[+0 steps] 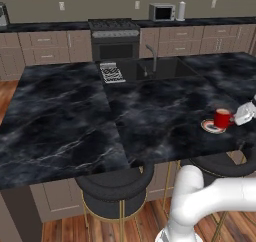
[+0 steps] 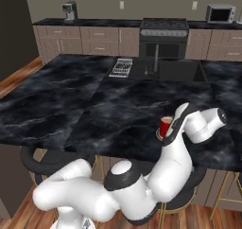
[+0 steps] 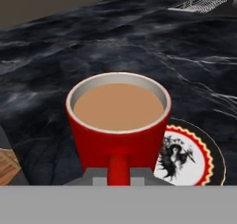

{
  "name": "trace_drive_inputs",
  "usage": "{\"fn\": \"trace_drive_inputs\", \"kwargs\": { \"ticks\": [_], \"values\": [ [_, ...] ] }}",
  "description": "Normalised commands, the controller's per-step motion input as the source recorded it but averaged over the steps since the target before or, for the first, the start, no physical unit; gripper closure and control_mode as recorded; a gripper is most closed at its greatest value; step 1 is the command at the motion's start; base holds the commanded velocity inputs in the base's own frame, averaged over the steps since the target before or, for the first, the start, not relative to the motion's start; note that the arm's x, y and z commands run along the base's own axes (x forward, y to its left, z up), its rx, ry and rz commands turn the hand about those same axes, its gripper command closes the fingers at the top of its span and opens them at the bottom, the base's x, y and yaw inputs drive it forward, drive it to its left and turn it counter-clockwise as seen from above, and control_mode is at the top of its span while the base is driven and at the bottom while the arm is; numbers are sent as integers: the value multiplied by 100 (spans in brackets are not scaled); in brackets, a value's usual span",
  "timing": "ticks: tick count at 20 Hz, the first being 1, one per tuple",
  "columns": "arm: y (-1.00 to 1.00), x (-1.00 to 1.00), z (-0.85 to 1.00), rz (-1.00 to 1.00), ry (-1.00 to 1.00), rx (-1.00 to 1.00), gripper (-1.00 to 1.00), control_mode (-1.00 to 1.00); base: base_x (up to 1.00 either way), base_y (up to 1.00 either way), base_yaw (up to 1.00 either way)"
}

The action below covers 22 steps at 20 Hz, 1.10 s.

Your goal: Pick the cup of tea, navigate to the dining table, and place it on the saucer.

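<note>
The gripper (image 1: 239, 117) is clenched on the handle of the cup of tea (image 1: 222, 118); in the hand view that red handle runs down between the grey finger blocks at the bottom centre of the frame. The mug is upright, its light brown tea level and near the brim. The placing step is in hand: the base stands at the dining table and the cup hangs over or on the left part of the saucer (image 1: 212, 126), at the right edge of the left base view. Whether its base already touches the saucer I cannot tell. In the hand view the saucer's patterned centre shows to the lower right of the cup, so the cup looks off-centre.

The next move, as I judge it, calls for a small shift toward the saucer's middle, a level descent, then letting go of the handle without tipping the tea.

The counter (image 1: 60, 121) is black marble veined in white, with round black stools (image 1: 112, 188) at its near edge. Farther off, upper middle, a sink with a faucet (image 1: 152, 56) and a drying rack (image 1: 112, 72) beside it. Beyond stand brown cabinets, a stove (image 1: 114, 33) and a microwave (image 1: 161, 11).
</note>
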Motion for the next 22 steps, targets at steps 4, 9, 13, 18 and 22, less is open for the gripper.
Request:
{"fn": "trace_drive_inputs", "kwargs": {
  "ticks": [4,9,13,18,22],
  "values": [
    [0,9,-23,0,0,0,100,-100,0,0,0],
    [0,15,-13,-1,0,0,100,-100,0,0,0],
    [0,16,-16,-1,-1,-1,100,-100,0,0,0],
    [0,18,-22,-2,-4,-5,100,-100,0,0,0],
    [0,20,-16,-3,-6,-5,100,-100,0,0,0]
  ]
}}
